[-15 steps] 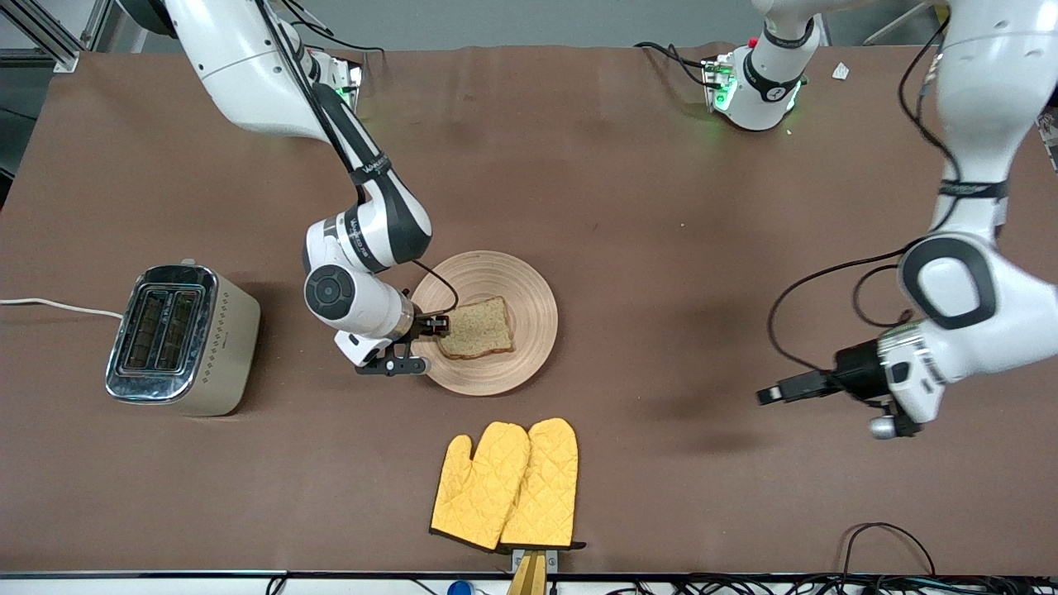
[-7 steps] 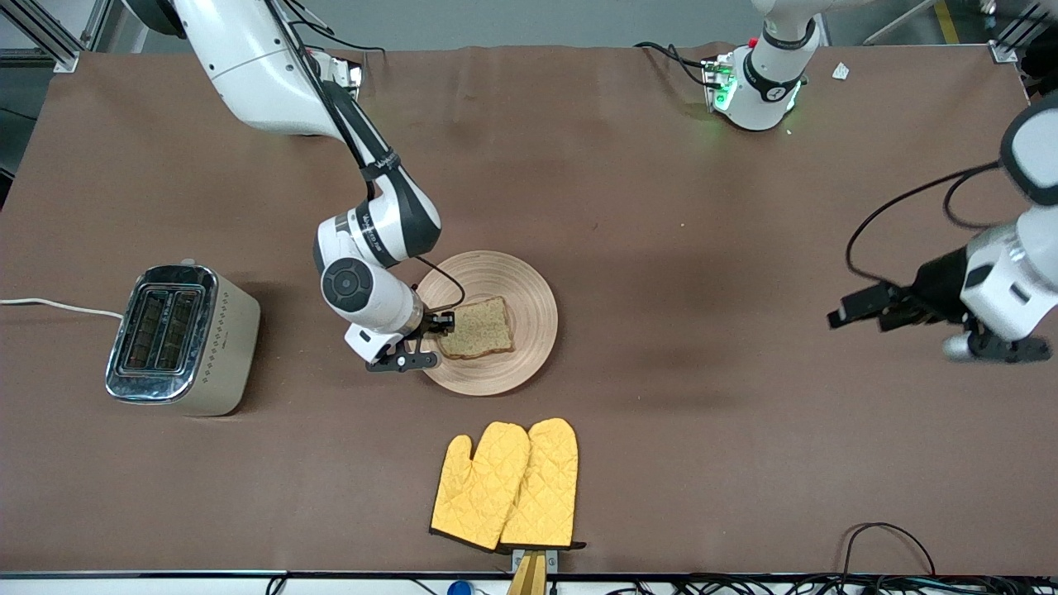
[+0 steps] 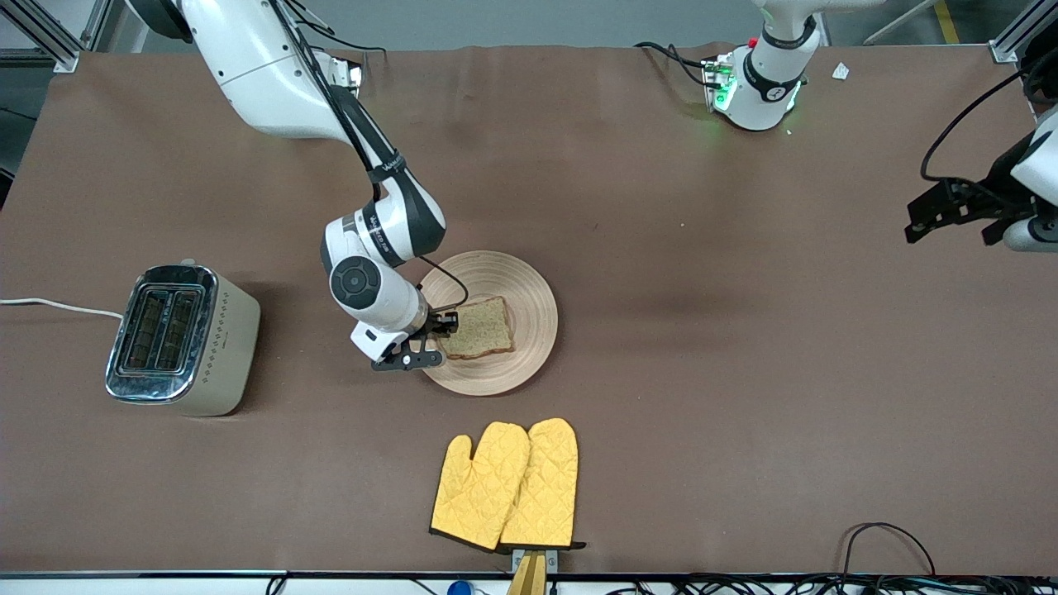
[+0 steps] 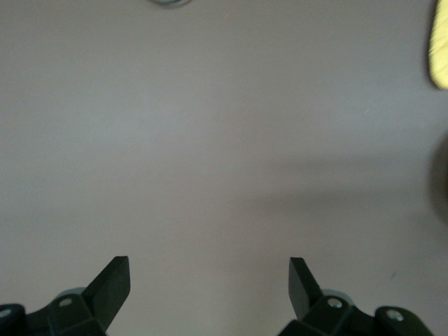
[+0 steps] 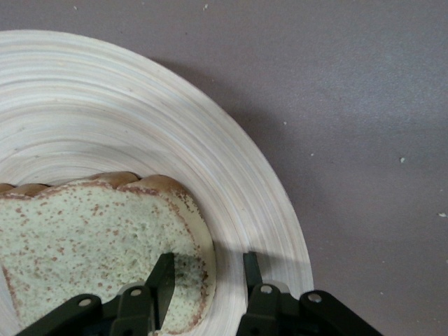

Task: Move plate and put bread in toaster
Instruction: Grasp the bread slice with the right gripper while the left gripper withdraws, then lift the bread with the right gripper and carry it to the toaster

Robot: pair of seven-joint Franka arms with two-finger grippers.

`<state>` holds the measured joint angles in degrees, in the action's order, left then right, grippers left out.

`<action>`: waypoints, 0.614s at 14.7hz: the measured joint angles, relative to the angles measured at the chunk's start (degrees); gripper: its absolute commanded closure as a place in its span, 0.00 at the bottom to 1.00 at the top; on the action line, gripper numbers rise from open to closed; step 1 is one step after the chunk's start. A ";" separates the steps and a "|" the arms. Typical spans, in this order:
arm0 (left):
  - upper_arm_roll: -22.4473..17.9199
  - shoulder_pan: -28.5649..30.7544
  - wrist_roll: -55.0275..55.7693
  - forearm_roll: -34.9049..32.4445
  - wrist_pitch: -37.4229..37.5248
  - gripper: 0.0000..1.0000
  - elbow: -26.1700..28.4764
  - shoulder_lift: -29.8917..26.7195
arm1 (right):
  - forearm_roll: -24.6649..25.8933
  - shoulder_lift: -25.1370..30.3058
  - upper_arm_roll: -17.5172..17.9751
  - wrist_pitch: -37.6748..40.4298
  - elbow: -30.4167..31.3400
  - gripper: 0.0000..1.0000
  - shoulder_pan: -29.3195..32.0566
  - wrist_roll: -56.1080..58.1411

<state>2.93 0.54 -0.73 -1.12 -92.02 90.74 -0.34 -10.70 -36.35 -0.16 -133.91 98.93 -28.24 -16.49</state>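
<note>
The round wooden plate [image 3: 529, 289] lies mid-table with the brown bread [image 3: 483, 326] flat on it. My right gripper [image 3: 446, 326] is low at the plate's edge toward the toaster. In the right wrist view [image 5: 208, 276] its fingers stand a little apart and straddle the crust of the bread [image 5: 91, 238], one over the slice, one over the plate [image 5: 140, 119]. The cream toaster [image 3: 178, 339] stands toward the right arm's end, slots up and empty. My left gripper [image 3: 913, 221] is open and empty over bare table at the left arm's end, and it shows wide open in the left wrist view [image 4: 208, 273].
A pair of yellow oven mitts [image 3: 506, 483] lies nearer the front camera than the plate; one edge shows in the left wrist view [image 4: 439, 42]. The toaster's white cord [image 3: 50, 306] runs off the table's end. Cables lie along the front edge.
My left arm has lifted and swung away toward its own end of the table. My right gripper has edged closer onto the bread's edge. Plate, bread and toaster have stayed put.
</note>
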 measured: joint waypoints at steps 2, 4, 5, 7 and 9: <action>-0.04 -0.01 0.26 -0.23 2.62 0.00 -0.66 -0.62 | 0.06 0.00 0.01 -0.12 0.00 0.63 -0.15 0.00; 0.00 -0.11 1.23 -0.28 3.39 0.00 -1.18 -0.85 | 0.25 0.00 0.01 -0.31 0.00 0.68 -0.27 0.00; 0.02 -0.23 1.83 -0.28 3.41 0.00 -1.36 -0.88 | 0.47 0.00 0.01 -0.41 0.00 0.70 -0.31 0.00; 0.05 -0.46 2.41 -0.28 3.41 0.00 -1.51 -0.88 | 0.58 0.00 0.03 -0.52 0.00 0.81 -0.42 0.00; 0.09 -0.54 2.54 -0.28 3.41 0.00 -1.57 -0.88 | 0.59 0.00 0.05 -0.58 -0.02 0.95 -0.49 0.00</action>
<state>3.02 0.00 1.81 -1.40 -88.61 89.17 -1.21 -10.11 -36.35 -0.11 -134.49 98.92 -28.73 -16.49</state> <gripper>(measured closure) 0.000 0.753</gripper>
